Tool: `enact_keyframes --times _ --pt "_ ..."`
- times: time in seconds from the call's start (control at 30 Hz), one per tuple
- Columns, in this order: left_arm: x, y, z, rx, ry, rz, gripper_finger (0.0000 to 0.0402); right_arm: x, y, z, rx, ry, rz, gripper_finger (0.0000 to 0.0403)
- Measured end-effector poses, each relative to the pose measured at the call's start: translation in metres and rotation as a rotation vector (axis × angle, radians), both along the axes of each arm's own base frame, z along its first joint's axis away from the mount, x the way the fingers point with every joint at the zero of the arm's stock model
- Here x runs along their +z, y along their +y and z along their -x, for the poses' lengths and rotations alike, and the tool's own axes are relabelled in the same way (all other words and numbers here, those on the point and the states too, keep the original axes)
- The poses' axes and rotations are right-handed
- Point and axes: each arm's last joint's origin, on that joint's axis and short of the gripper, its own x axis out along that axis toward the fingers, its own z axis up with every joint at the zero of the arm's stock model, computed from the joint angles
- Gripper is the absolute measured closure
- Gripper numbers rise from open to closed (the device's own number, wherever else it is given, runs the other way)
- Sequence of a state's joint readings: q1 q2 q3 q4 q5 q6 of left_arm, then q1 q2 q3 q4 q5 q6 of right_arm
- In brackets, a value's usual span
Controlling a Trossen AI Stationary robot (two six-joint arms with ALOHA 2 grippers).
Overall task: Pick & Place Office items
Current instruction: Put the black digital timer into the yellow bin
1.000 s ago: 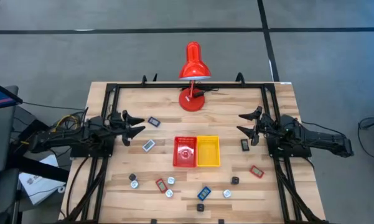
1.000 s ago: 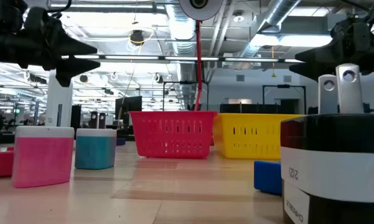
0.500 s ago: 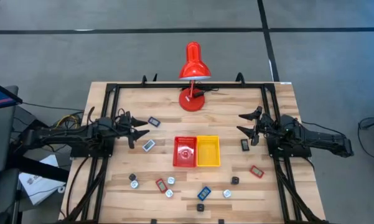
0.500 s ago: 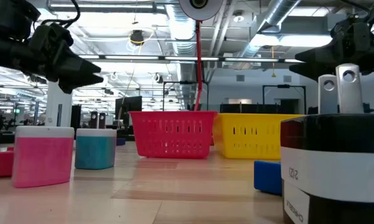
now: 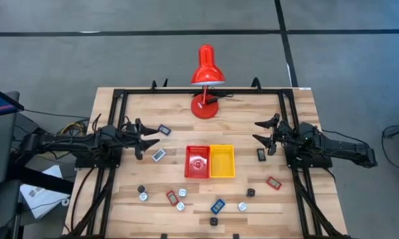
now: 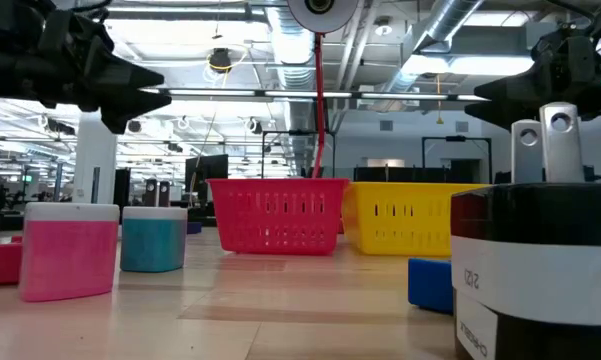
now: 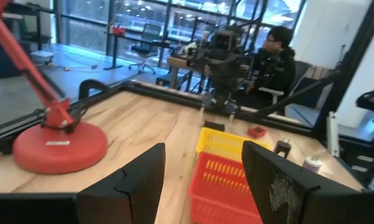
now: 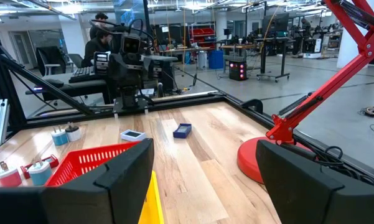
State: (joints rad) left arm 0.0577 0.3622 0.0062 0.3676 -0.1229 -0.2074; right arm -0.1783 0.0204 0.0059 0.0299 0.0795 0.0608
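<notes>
Reaching with nothing held, the half-open left pincer (image 5: 148, 138) must drop onto the grey item (image 5: 159, 155); the right pincer (image 5: 264, 131) waits wide open, empty.

Light wooden plank tabletop (image 5: 252, 116) w/ black metal frame rail (image 5: 202, 92) round its edge. Big red desk lamp (image 5: 206, 66) at far edge, centre; round red base (image 5: 204, 107) flat on wood. Red mesh rectangular tray (image 5: 198, 162) & yellow rectangular tray (image 5: 222, 161) mid-table, touching side by side. Person in dark top (image 7: 275, 59) seated beyond table.
</notes>
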Motion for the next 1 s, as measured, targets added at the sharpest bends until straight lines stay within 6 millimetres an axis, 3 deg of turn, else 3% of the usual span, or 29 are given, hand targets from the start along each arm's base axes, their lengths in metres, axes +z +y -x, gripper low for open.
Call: enact_keyframes --times 0.33,0.7,1.0 --pt "0.002 -0.013 0.000 -0.103 0.004 -0.162 0.0193 0.000 0.000 0.000 0.000 0.000 0.000 0.0127" --pt "0.008 -0.017 0.011 -0.134 -0.072 -0.173 0.0193 0.000 0.000 0.000 0.000 0.000 0.000 0.0127" --pt "0.002 -0.017 0.012 -0.138 -0.005 -0.207 0.0193 0.000 0.000 0.000 0.000 0.000 0.000 0.0127"
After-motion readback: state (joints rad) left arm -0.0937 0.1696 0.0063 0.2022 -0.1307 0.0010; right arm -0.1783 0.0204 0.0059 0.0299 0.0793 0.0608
